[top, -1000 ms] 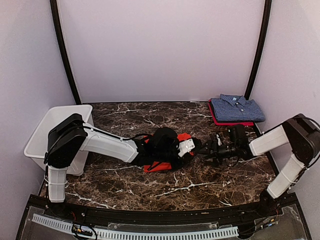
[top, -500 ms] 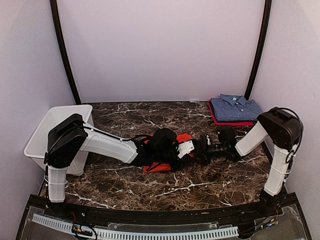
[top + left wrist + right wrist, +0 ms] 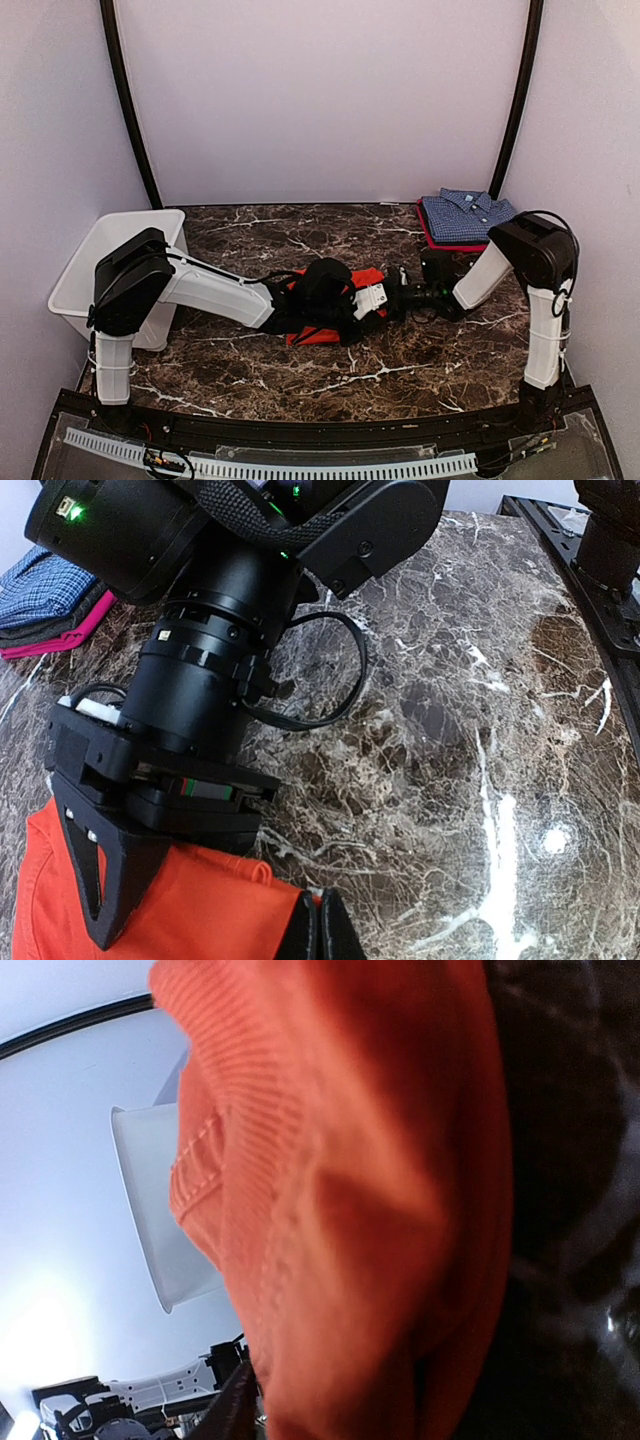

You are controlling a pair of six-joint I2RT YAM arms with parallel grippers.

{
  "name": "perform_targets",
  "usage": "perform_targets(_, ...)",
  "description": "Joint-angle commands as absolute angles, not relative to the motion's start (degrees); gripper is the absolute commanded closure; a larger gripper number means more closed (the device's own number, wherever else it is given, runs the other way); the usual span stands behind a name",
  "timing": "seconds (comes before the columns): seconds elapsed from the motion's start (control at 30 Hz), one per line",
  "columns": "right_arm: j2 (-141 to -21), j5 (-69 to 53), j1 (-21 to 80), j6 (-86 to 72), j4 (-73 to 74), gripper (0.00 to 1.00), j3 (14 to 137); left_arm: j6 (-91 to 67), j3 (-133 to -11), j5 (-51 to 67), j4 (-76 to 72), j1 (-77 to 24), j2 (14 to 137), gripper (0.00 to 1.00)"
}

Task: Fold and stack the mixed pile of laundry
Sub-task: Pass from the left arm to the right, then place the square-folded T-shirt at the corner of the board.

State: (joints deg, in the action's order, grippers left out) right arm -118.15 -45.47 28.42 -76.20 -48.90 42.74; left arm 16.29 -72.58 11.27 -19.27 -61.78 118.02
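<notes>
The orange-red shirt (image 3: 315,335) lies bunched in the middle of the marble table, mostly under my left arm. My left gripper (image 3: 372,305) is shut on the shirt's near right edge (image 3: 200,910), its fingertips (image 3: 318,935) pressed together. My right gripper (image 3: 392,297) has come in from the right to that same edge. In the right wrist view the orange cloth (image 3: 340,1210) fills the middle of the frame and covers the jaws; one finger (image 3: 235,1410) shows well off centre. The blue-and-white checked shirt (image 3: 468,215) lies folded at the back right.
A white basket (image 3: 100,260) stands at the table's left edge. The folded checked shirt (image 3: 40,590) rests on a red-pink folded garment (image 3: 450,245). Black frame rails run up both sides and along the near edge.
My right arm has folded in and its gripper has moved left, from a gap away to the orange shirt's right edge. My left gripper has stayed on the shirt.
</notes>
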Motion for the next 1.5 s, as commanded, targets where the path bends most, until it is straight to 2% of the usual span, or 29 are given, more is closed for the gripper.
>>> perform_targets(0.0, -121.0, -45.5, 28.8, -76.4, -47.7, 0.72, 45.0, 17.1, -71.4, 12.2, -21.0, -61.9, 114.0, 1.00)
perform_targets(0.1, -121.5, -46.0, 28.8, -74.0, -44.3, 0.88, 46.8, 16.7, -71.3, 11.8, -20.8, -61.9, 113.9, 1.00)
perform_targets(0.17, -120.6, -45.7, 28.8, -69.0, -36.8, 1.00, 49.0, 14.8, -72.1, 10.2, -18.5, -61.9, 113.6, 0.93)
perform_targets(0.23, -119.2, -44.6, 28.6, -62.6, -27.6, 1.00, 52.0, 12.8, -71.5, 8.4, -17.8, -61.9, 112.7, 0.71)
perform_targets(0.27, -118.3, -43.8, 28.4, -59.0, -22.6, 1.00, 53.8, 12.1, -71.0, 7.8, -17.8, -61.9, 111.7, 0.66)
perform_targets(0.3, -117.4, -42.8, 28.2, -55.4, -17.9, 1.00, 55.6, 11.0, -69.7, 6.8, -18.0, -61.9, 111.1, 0.58)
perform_targets(0.47, -114.8, -37.0, 25.7, -37.8, 6.4, 1.00, 68.2, 7.2, -61.9, 2.3, -19.8, -61.8, 104.6, 0.33)
perform_targets(0.5, -114.6, -34.7, 25.1, -34.5, 10.8, 1.00, 70.7, 6.3, -61.2, 1.9, -19.7, -61.7, 103.2, 0.24)
perform_targets(0.57, -114.6, -31.7, 23.6, -28.6, 18.3, 1.00, 75.8, 5.0, -59.2, -0.1, -19.2, -61.7, 101.8, 0.15)
perform_targets(0.73, -116.6, -27.6, 19.6, -16.2, 32.1, 1.00, 89.2, 1.2, -57.2, -4.7, -16.5, -61.7, 100.5, 0.11)
perform_targets(0.8, -119.0, -24.7, 18.8, -12.0, 37.8, 1.00, 96.3, 0.5, -57.3, -4.0, -15.3, -61.7, 100.5, 0.02)
perform_targets(1.03, -124.7, -9.4, 18.1, -4.4, 49.8, 1.00, 113.0, -2.6, -55.4, -3.0, -15.8, -61.7, 99.4, 0.01)
perform_targets(1.47, -123.4, 4.5, 16.8, -0.4, 56.4, 1.00, 124.2, -1.1, -53.8, -1.9, -15.4, -61.7, 99.2, 0.01)
